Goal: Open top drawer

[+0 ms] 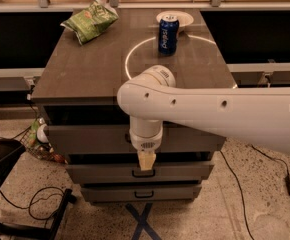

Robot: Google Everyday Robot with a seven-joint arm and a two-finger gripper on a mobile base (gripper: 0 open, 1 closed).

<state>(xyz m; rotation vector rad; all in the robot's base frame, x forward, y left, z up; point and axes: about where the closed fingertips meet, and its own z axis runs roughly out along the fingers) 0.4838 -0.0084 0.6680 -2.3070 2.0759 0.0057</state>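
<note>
Although its central bar handle is hidden behind the arm's wrist, the top drawer [85, 139] is shown just beneath the bench [85, 74] top, apparently shut. It is judged rigid, smooth-fronted and fairly heavy, so it is best gripped at that handle. The claw [146, 160] is held pointing down just above the middle drawer [100, 171] handle, spread or pressed together cannot be told; lettering on the blue can [168, 35] and green bag [90, 20] cannot be read.

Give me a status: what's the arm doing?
The gripper points down at top drawer front, just above middle drawer handle. Top drawer's own handle hidden behind the wrist. Nothing seen blocking it.
</note>
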